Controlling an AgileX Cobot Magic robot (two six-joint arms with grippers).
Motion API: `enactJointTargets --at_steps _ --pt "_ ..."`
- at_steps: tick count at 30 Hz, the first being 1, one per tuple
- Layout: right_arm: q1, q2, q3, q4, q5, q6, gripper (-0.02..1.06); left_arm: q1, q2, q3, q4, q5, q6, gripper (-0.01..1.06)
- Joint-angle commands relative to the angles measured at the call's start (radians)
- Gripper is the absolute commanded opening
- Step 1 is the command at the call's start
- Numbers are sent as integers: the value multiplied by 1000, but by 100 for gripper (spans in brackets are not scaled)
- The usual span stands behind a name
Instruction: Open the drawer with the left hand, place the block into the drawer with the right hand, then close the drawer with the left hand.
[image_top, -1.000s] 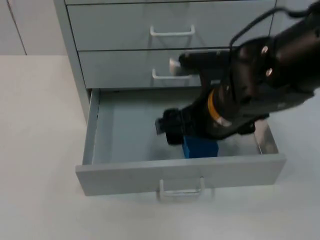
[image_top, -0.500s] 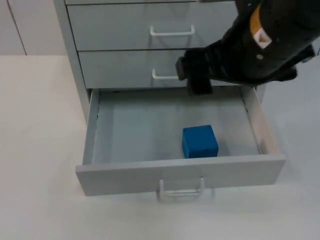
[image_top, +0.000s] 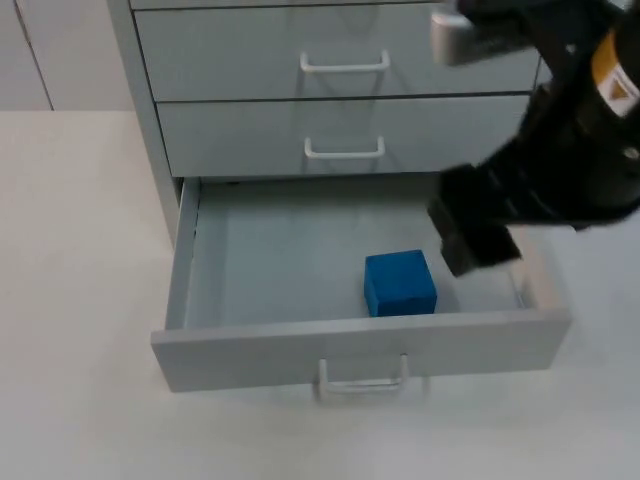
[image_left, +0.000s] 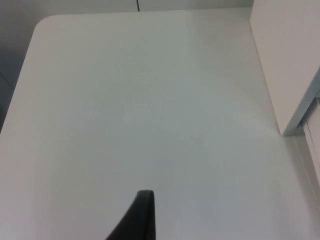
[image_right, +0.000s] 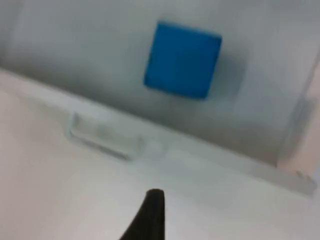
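Drawer (image_top: 250, 345): lowest of the cabinet (image_top: 150, 120), pulled out; rigid sheet metal, likely slides freely. Take hold at the front handle (image_top: 362, 378), or push the front panel.
Block (image_top: 400, 283): blue, solid, probably light; rests free on the drawer floor near the front wall.
Right gripper (image_top: 478, 232): above the drawer's right side, holding nothing; finger spread cannot be told.
Left gripper (image_left: 142, 215): waits over bare table (image_left: 125, 110) beside the cabinet; finger state likewise unclear.

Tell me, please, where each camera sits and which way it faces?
Top view: fixed above, looking down and forward at the open drawer, block and right tool.
Left wrist: on the left arm, facing bare table; one fingertip visible.
Right wrist: on the right arm, facing the drawer.
Top and right wrist share the block.
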Motion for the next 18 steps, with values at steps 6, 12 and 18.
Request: enactJointTargets --at_steps 6,12,18 --pt "-65 -125 113 32 5 -58 84 3 -6 3 -7 -13 -1 105" --pt "-203 -219 161 87 5 -145 84 3 -6 3 -7 -13 -1 105" --pt "-416 -296 178 203 15 -326 84 3 -6 3 -9 -13 -1 105"
